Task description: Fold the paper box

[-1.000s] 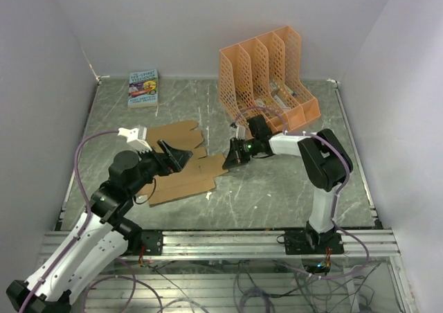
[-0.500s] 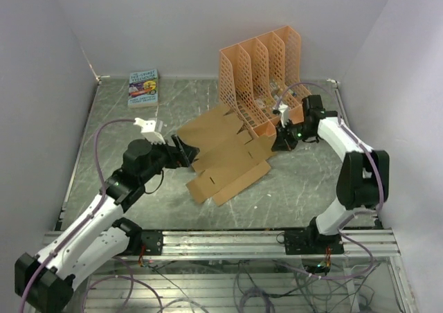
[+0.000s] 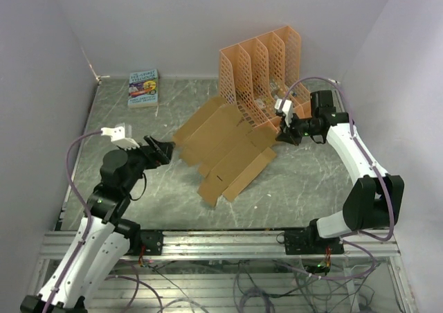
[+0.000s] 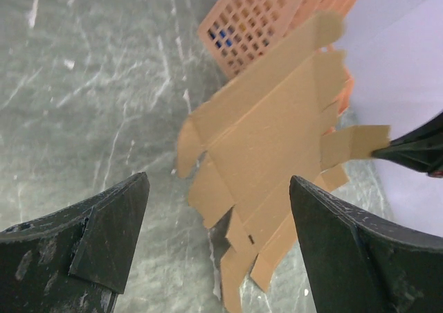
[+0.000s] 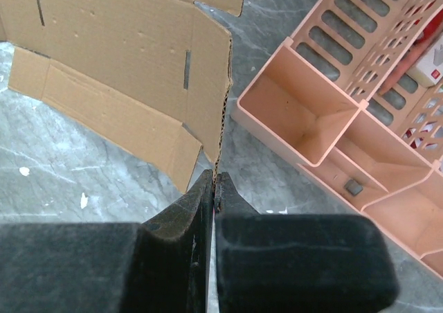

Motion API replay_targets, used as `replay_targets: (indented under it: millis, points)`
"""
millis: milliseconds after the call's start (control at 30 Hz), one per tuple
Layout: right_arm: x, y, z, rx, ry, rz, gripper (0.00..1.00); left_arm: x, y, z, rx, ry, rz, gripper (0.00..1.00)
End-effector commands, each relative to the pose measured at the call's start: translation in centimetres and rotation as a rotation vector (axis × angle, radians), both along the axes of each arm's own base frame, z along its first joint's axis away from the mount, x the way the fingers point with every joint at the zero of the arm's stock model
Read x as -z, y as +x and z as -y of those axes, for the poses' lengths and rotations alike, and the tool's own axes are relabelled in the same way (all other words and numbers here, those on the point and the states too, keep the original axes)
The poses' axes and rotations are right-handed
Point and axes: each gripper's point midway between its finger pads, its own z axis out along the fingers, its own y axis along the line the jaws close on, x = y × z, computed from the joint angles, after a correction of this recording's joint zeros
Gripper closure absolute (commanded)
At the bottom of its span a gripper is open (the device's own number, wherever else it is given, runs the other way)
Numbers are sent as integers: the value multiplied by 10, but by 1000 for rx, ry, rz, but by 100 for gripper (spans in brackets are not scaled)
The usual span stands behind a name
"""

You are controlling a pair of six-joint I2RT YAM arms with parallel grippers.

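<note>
Left gripper (image 3: 158,149): jaws spread wide, nothing between them, well off to the left of the orange rack (image 3: 266,70) and pointing toward it. In the left wrist view the left gripper (image 4: 218,202) faces the sheet with a clear gap, no contact.

Paper box (image 3: 225,143): one flat cardboard blank, creases and tabbed flaps visible, no panel stood up and no tab tucked. It runs from the rack's front-left corner out to the near-left of the rack. Its far end seems to lean against the rack's front. In the left wrist view the paper box (image 4: 270,133) looks tilted and lifted off the table (image 3: 297,188) on the rack side; whether the low end touches the table, cannot tell.

Right gripper (image 3: 282,134): just in front of the rack, clamped on a flap at the blank's right edge. In the right wrist view the right gripper (image 5: 213,183) has its fingers pinched tight on the thin corrugated edge, the paper box (image 5: 124,64) spreading away to the left and the orange rack (image 5: 332,119) just right.

Progress, my read: only picked up. All folding is left, every crease and every tab.
</note>
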Motion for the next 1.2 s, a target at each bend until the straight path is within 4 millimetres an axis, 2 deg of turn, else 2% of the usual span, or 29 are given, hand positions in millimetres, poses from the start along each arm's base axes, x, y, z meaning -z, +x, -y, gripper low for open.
replay_targets:
  millis: [0,33,100,167,333,433,500,600,700,767,800,833,933,967,1000,1033,1100,1167]
  points:
    - [-10,0,-4,-77,-2,42,100,-47,-3,9,107,40,160,6]
    - [-10,-1,-5,-89,-3,48,100,-52,-2,19,165,54,168,6]
    - [-11,-1,-5,-93,-3,61,100,-49,3,35,269,88,127,5]
    - [-12,-3,-7,-111,5,69,100,-29,15,45,337,142,17,4]
    - [-15,-7,-14,-139,18,72,100,-13,40,43,383,302,-148,1]
    - [-16,-10,-19,-153,29,78,100,-23,52,55,453,311,-117,2]
    - [-16,-11,-21,-156,26,80,100,-25,53,70,547,284,-101,7]
    - [-16,-10,-23,-160,27,80,100,-23,50,88,658,224,-99,22]
    - [-16,-10,-24,-165,30,75,100,-7,50,91,677,212,-138,42]
    - [-16,-11,-25,-166,32,72,100,3,49,91,682,211,-160,62]
    - [-15,-10,-26,-165,32,71,100,6,49,90,680,212,-169,79]
    - [-14,-10,-26,-163,32,66,100,8,49,88,672,217,-177,91]
    - [-16,-4,-28,-124,52,53,100,0,50,79,598,233,-150,93]
    - [-18,-1,-30,-95,70,37,90,-6,49,75,561,234,-127,93]
    - [-20,1,-32,-47,102,-1,70,-14,47,72,526,227,-98,93]
    - [-22,4,-34,-28,126,-6,57,-21,44,68,483,233,-63,93]
    - [-22,4,-39,62,213,-93,43,-33,38,59,399,275,12,93]
    - [-19,3,-40,116,292,-162,38,-39,29,53,333,318,68,93]
